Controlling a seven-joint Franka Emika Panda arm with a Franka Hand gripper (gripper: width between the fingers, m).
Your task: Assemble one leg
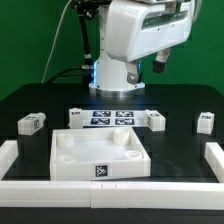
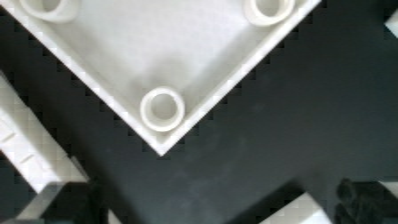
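Starting at the exterior view's left, you have the left wall (image 1: 8, 152) edging the black table (image 1: 180, 100). Just inside it sits the left leg (image 1: 32, 123), alone on the table. Next comes the second leg (image 1: 75, 117), just beside the left end of the marker board (image 1: 112, 117); whether the two touch you cannot tell.

In front of the board, nearer the camera, lies the tray (image 1: 70, 168), flat and open side up, with a tag (image 1: 101, 171) on its front wall. Above and behind the board hangs the arm (image 1: 135, 40), well clear of the table.

At the board's right end stands the third leg (image 1: 153, 120). Well apart from it is the right leg (image 1: 205, 122), near the right wall (image 1: 213, 155). All four legs are on the table, outside the tray.

In the wrist view you look straight down on one corner of the tray (image 2: 160, 50). A round socket (image 2: 162, 105) sits in that corner, and two more are cut off by the picture's edge. The gripper (image 2: 210, 205) has its dark fingers (image 2: 54, 205) spread wide, one at each side of the picture. Only the table and the end of a white piece on it show between them, so it holds nothing and touches no leg.
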